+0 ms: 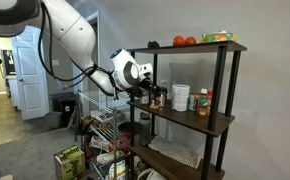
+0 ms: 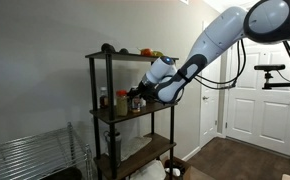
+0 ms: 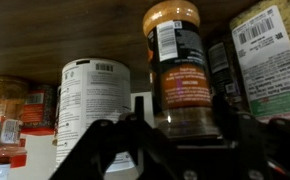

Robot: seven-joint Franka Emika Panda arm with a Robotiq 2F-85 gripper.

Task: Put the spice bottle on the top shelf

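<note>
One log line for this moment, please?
end effector: straddling slim reddish-brown spice bottle | on: dark middle shelf | grip: unclear

Rack and gripper are being covered from well back in both exterior views, from opposite flanks. In an exterior view the rack (image 1: 200,120) is being shown picture-right of the gripper (image 1: 147,93); in an exterior view the rack (image 2: 113,118) is being shown picture-left of the gripper (image 2: 137,98). The wrist view is being taken from just behind the fingers (image 3: 120,135), very near the bottle (image 3: 180,70) ahead of them.
</note>
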